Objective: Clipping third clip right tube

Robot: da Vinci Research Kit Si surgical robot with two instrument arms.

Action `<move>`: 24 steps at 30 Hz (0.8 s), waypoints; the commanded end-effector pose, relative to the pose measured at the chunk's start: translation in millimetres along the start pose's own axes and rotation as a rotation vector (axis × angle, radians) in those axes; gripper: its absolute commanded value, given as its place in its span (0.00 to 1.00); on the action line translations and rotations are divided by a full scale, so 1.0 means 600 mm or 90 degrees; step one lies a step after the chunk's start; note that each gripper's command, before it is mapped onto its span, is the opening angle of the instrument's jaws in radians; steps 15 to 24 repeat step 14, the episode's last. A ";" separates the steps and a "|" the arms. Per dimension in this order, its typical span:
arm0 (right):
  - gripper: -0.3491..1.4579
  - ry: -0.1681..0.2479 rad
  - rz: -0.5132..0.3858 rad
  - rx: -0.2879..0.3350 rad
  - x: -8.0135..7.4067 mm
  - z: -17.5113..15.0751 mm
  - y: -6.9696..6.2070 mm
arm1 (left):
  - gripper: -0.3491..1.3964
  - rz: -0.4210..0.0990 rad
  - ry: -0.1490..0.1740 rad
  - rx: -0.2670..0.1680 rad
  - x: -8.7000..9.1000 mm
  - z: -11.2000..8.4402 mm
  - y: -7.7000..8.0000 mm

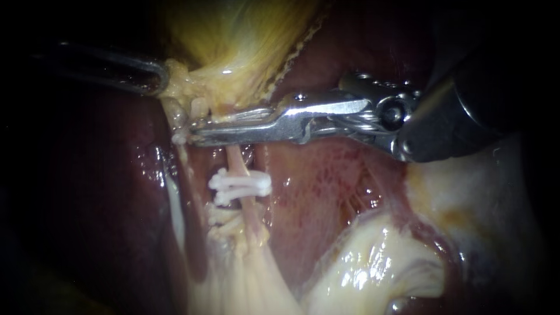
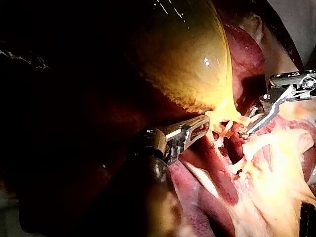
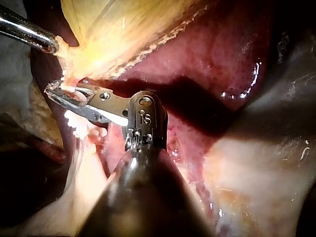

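The pink right tube [image 1: 238, 166] runs down from the yellow gallbladder [image 1: 233, 35]. White clips [image 1: 240, 185] sit across it lower down. My right instrument [image 1: 195, 129] comes in from the right. Its long metal jaws lie across the tube above the clips, open around it with the tips apart. The right wrist view shows those jaws [image 3: 52, 90] open around pale tissue under the gallbladder's edge. My left instrument [image 1: 163, 79] is shut on the gallbladder's lower yellow tissue and holds it up. The left wrist view shows this grip [image 2: 205, 123].
Dark red liver [image 1: 99, 192] lies to the left, and a paler red liver bed [image 1: 321, 175] lies behind the tube. A thin whitish strand [image 1: 175, 204] runs left of the clipped tube. Glistening pale fatty tissue [image 1: 373, 262] fills the lower right.
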 end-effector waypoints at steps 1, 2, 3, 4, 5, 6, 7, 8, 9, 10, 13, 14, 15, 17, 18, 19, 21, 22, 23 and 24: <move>0.00 0.001 0.003 0.001 -0.0001 -0.0001 -0.0001 | 0.00 0.000 0.000 0.000 0.0000 0.0000 0.0000; 0.00 0.000 0.007 0.000 -0.0002 -0.0002 -0.0001 | 0.00 0.000 0.000 0.000 0.0000 0.0000 0.0000; 0.00 0.000 0.010 0.000 -0.0002 -0.0003 -0.0001 | 0.00 0.000 0.000 0.000 0.0000 0.0000 0.0000; 0.00 0.000 0.010 0.000 -0.0002 -0.0003 -0.0001 | 0.00 0.000 0.000 0.000 0.0000 0.0000 0.0000; 0.00 0.000 0.010 0.000 -0.0002 -0.0003 -0.0001 | 0.00 0.000 0.000 0.000 0.0000 0.0000 0.0000; 0.00 0.000 0.010 0.000 -0.0003 -0.0003 0.0000 | 0.00 0.000 0.000 0.000 0.0000 0.0000 0.0000; 0.00 -0.001 0.010 0.000 -0.0004 -0.0003 0.0000 | 0.00 0.000 0.000 0.000 0.0000 0.0000 0.0000; 0.00 -0.001 0.010 0.000 -0.0004 -0.0003 0.0001 | 0.00 0.000 0.000 0.000 0.0000 0.0000 0.0000; 0.00 -0.001 0.010 0.000 -0.0004 -0.0003 0.0002 | 0.00 0.000 0.000 0.000 0.0000 0.0000 0.0000; 0.00 -0.001 0.010 0.000 -0.0005 -0.0003 0.0003 | 0.00 0.000 0.000 0.000 0.0000 0.0000 0.0000; 0.00 -0.001 0.009 0.000 -0.0006 -0.0004 0.0006 | 0.00 0.000 0.000 0.000 0.0000 -0.0001 0.0000; 0.00 -0.001 0.009 0.000 -0.0007 -0.0004 0.0007 | 0.00 0.000 0.000 0.000 0.0000 -0.0001 0.0000; 0.00 -0.001 0.009 0.000 -0.0007 -0.0004 0.0007 | 0.00 0.000 0.000 0.000 0.0000 -0.0001 0.0000; 0.00 -0.001 0.009 0.000 -0.0007 -0.0004 0.0007 | 0.00 0.000 0.000 0.000 0.0000 -0.0001 0.0000; 0.00 -0.001 0.009 0.000 -0.0007 -0.0004 0.0007 | 0.00 0.000 0.000 0.000 0.0000 -0.0001 0.0000; 0.00 -0.001 0.009 0.000 -0.0007 -0.0004 0.0007 | 0.00 0.000 0.000 0.000 0.0000 -0.0001 0.0000; 0.00 -0.001 0.009 0.000 -0.0007 -0.0004 0.0007 | 0.00 0.000 0.000 0.000 0.0000 -0.0001 0.0000; 0.00 -0.001 0.009 0.000 -0.0007 -0.0004 0.0007 | 0.00 0.000 0.000 0.000 0.0000 -0.0001 0.0000; 0.00 -0.001 0.009 0.000 -0.0007 -0.0004 0.0007 | 0.00 0.000 0.000 0.000 0.0000 -0.0001 0.0000; 0.00 -0.001 0.009 0.000 -0.0007 -0.0004 0.0007 | 0.00 0.000 0.000 0.000 0.0000 -0.0001 0.0000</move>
